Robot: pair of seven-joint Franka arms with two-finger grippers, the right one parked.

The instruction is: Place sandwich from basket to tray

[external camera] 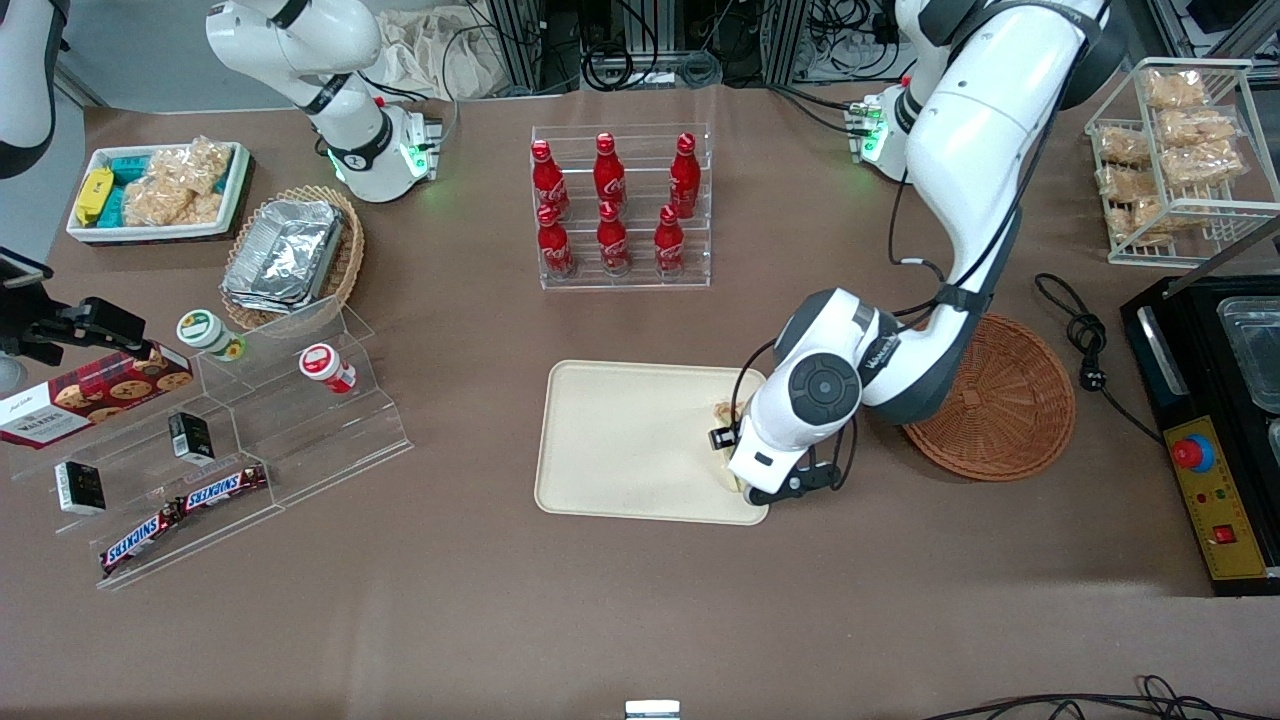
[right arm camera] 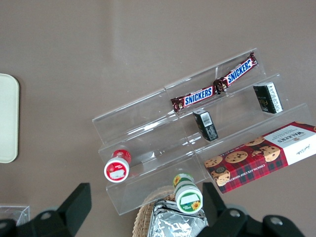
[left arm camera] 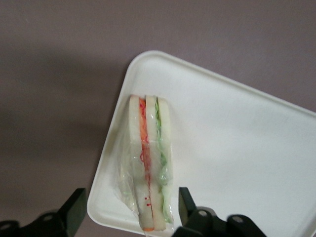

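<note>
Sandwich (left arm camera: 149, 165) — a wrapped wedge with pale bread and orange-red and green filling — lies on the cream tray (external camera: 620, 440), close to the tray's corner at the working arm's end, nearer the front camera. In the wrist view the left gripper (left arm camera: 132, 210) hangs over it with its two fingers spread wide, one on each side of the wedge and touching neither face. From the front, the arm's wrist hides most of the sandwich. The reddish-brown wicker basket (external camera: 1010, 410) sits beside the tray — toward the working arm's end of the table.
</note>
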